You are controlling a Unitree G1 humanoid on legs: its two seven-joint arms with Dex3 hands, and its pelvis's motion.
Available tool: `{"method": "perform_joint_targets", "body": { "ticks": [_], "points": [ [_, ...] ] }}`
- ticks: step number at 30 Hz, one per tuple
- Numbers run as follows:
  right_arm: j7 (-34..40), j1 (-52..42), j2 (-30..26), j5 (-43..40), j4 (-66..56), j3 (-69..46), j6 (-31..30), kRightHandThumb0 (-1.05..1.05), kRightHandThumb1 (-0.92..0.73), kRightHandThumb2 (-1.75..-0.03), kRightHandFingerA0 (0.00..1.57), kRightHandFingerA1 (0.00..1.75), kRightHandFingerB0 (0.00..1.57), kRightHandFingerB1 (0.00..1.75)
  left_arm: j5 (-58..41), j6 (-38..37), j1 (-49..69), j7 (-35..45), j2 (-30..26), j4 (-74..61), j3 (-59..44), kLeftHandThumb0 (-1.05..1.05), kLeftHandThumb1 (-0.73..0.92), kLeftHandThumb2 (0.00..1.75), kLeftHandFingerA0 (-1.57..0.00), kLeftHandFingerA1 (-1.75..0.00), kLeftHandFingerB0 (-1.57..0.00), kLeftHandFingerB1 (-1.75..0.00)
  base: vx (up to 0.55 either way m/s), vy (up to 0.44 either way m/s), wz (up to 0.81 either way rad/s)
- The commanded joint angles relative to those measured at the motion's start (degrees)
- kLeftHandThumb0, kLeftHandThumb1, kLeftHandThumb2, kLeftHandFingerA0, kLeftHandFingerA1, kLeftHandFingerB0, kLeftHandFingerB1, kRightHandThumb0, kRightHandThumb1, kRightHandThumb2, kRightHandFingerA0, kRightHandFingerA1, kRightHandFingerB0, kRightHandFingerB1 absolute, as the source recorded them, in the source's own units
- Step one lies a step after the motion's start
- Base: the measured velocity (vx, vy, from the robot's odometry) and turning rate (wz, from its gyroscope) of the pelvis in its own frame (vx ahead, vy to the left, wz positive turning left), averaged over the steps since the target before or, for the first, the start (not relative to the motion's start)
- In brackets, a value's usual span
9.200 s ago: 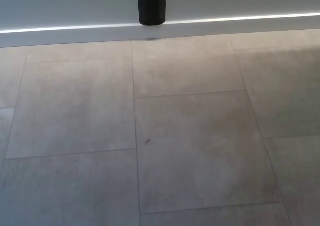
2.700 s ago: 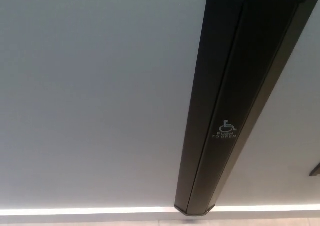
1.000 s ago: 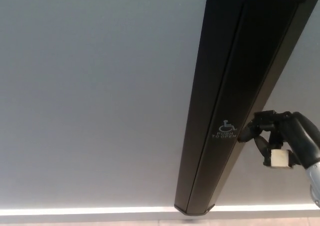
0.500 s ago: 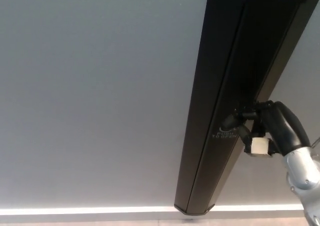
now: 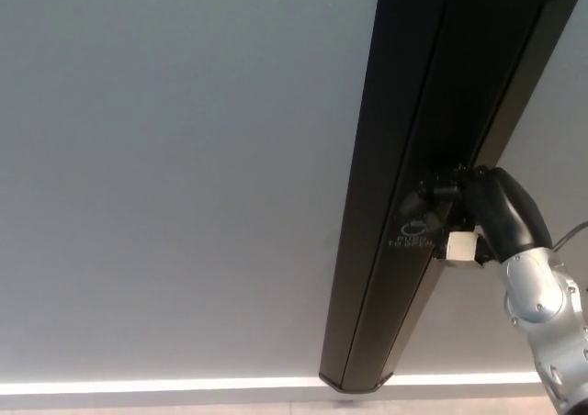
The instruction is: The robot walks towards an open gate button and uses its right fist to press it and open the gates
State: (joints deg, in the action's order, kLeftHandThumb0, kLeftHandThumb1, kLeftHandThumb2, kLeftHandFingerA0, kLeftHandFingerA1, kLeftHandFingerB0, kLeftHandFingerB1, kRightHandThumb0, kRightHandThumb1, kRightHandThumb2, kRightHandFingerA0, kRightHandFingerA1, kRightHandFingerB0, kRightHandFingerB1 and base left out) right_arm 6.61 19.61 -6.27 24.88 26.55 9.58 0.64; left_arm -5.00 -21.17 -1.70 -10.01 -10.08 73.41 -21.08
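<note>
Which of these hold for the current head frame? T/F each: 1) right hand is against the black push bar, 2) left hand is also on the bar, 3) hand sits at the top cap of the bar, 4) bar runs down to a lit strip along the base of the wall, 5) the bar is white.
1) True. The right hand is up against the black push bar, right by the white "push to open" marking.
2) False. No left hand shows in this frame.
3) False. The hand is well down the bar, beside the marking, nearer its lower end.
4) True. The bar's lower end meets the bright light strip at the foot of the grey wall.
5) False. It is black.
</note>
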Motion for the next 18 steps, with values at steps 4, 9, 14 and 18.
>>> {"method": "perform_joint_targets", "body": {
  "ticks": [4, 9, 14, 18],
  "points": [
    [2.81, 7.25, -1.04, -1.17, 4.28, -2.86, -2.53, -0.17, -0.60, -1.04, 0.89, 1.52, 0.93, 1.06, -0.02, -2.47, 0.30, -0.78, -0.58, -0.09, 0.24, -0.06, 0.52, 1.06, -1.07, -0.97, -0.99, -0.71, -0.04, 0.007, 0.01],
    [3.49, 11.90, 0.19, -0.93, 8.27, -2.42, -1.89, -0.13, -0.56, -1.05, 0.96, 1.43, 0.98, 1.02, -0.52, -2.47, 0.29, -0.25, -0.52, 0.21, -0.19, -0.04, 0.52, 1.08, -1.08, -0.96, -0.99, -0.69, -0.05, 0.004, 0.01],
    [3.50, 15.03, 0.73, -0.68, 10.31, -2.09, -1.72, -0.12, -0.55, -1.03, 0.95, 1.39, 0.98, 1.02, -0.19, -2.75, 0.39, -0.29, -0.46, 0.50, 0.00, -0.03, 0.52, 1.08, -1.07, -0.91, -0.99, -0.67, 0.00, 0.000, 0.00],
    [2.98, 8.71, 2.57, -2.80, 2.41, -3.07, -0.61, -0.10, -0.49, -1.15, 0.97, 1.35, 0.99, 0.99, -0.65, -3.17, 0.85, -0.51, -0.12, 0.09, -0.39, -0.05, 0.51, 1.05, -1.09, -0.98, -1.02, -0.70, 0.00, 0.000, 0.00]
  ]
}}
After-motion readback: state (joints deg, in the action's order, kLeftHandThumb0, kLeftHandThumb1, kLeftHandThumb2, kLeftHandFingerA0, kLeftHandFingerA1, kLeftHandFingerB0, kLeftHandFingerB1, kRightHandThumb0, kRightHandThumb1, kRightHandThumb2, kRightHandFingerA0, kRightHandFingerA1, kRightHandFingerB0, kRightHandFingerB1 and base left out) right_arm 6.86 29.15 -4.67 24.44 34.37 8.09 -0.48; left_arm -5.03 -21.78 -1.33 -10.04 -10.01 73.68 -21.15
